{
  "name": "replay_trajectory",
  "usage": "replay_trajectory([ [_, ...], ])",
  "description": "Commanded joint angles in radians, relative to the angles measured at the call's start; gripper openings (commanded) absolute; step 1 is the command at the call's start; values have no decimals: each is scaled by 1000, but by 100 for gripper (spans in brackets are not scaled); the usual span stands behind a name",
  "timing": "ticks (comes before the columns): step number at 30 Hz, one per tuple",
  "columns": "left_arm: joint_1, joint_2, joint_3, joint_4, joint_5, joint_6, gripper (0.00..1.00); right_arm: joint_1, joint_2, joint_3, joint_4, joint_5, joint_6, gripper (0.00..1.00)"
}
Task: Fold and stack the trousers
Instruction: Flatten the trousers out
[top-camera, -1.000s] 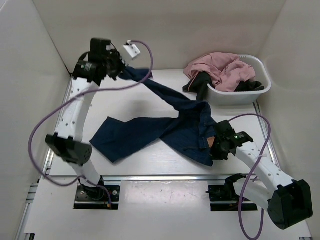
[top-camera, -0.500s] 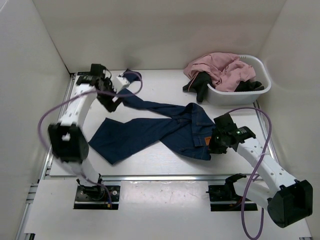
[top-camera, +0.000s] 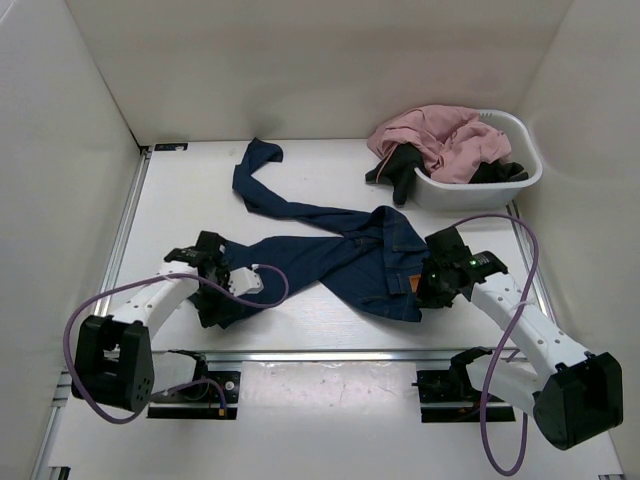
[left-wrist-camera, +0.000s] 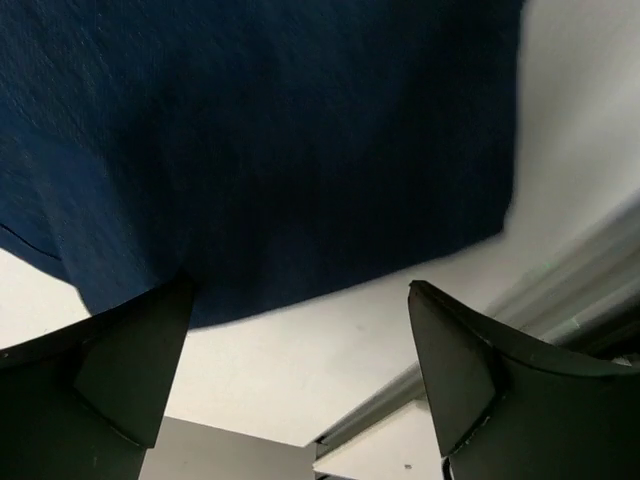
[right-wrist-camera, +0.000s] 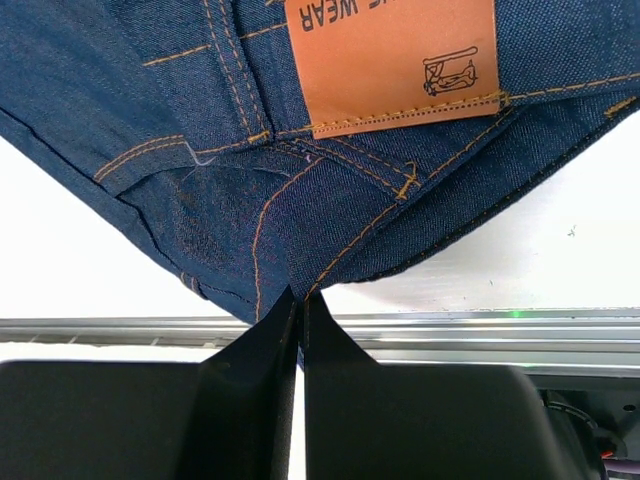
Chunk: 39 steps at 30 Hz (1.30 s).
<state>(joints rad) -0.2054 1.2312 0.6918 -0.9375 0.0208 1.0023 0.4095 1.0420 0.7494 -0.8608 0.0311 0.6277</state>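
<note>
The dark blue denim trousers (top-camera: 340, 250) lie spread on the table. One leg runs to the back left (top-camera: 262, 165), and the other reaches toward the near left. My left gripper (top-camera: 222, 298) hovers low over that near leg's hem, open with nothing between its fingers. In the left wrist view the hem (left-wrist-camera: 250, 150) lies just ahead of the left gripper (left-wrist-camera: 300, 292). My right gripper (top-camera: 427, 288) is shut on the waistband edge. In the right wrist view the right gripper (right-wrist-camera: 300, 297) pinches denim just below the orange-brown patch (right-wrist-camera: 395, 60).
A white basket (top-camera: 525, 178) stands at the back right, holding a pink garment (top-camera: 440, 135), and a small black garment (top-camera: 395, 172) hangs over its left rim. A metal rail (top-camera: 330, 353) runs along the table's near edge, close to both grippers. White walls enclose the table.
My left gripper opened and let go of the leg end at the back left, which now lies on the table. It swung down to the near leg's hem. The right gripper kept its grip.
</note>
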Motion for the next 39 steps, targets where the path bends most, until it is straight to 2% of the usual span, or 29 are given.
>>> replay_trajectory([
  [1,-26,20,-9,215,-90,-103,100,-3,-31,-10,19,16,4,0],
  [5,-26,108,4,282,-90,-217,100,-3,-42,-30,28,27,24,0],
  [6,-26,132,14,282,-90,-244,92,-3,-42,-39,28,27,24,0],
  [8,-26,132,24,282,-62,-298,62,-3,-51,-39,28,27,24,0],
  [9,-14,111,25,282,-46,-298,44,-3,-60,-39,28,27,24,0],
  [10,-14,96,25,282,-35,-307,22,-3,-60,-39,28,39,24,0],
  [11,-14,80,25,273,-35,-307,14,-3,-60,-39,28,39,24,0],
  [14,9,15,76,191,-33,-280,14,-3,-69,4,-9,39,6,0],
  [15,59,-34,157,93,-12,-263,14,-3,-79,20,-39,26,6,0],
  [18,139,-120,296,-42,63,-137,14,-3,-127,86,-95,16,-20,0],
  [19,170,-168,375,-66,50,-114,14,-3,-146,105,-143,41,-20,0],
  [21,199,-200,438,-66,27,-55,14,-3,-187,154,-202,78,-20,0],
  [25,239,-142,667,-89,83,-92,14,-3,-218,280,-297,78,-31,0],
  [26,239,-72,771,-102,97,-108,14,-3,-218,306,-329,78,-31,0],
  [27,239,-32,813,-136,119,-119,14,-3,-227,306,-342,78,-31,0],
  [31,239,190,893,-159,110,-129,14,-3,-215,269,-366,136,-52,0],
  [33,239,360,952,-193,110,-129,16,-3,-201,231,-366,164,-62,0],
  [34,239,426,981,-242,110,-139,24,-3,-186,217,-366,205,-62,0],
  [35,250,571,1058,-277,110,-152,28,-3,-171,203,-357,222,-62,0],
  [37,264,721,1152,-339,120,-223,39,-3,-159,165,-333,233,-71,0],
  [38,282,790,1261,-374,120,-260,56,-3,-148,165,-316,211,-71,0],
  [39,293,897,1317,-374,137,-298,61,-3,-148,150,-282,198,-71,0],
])
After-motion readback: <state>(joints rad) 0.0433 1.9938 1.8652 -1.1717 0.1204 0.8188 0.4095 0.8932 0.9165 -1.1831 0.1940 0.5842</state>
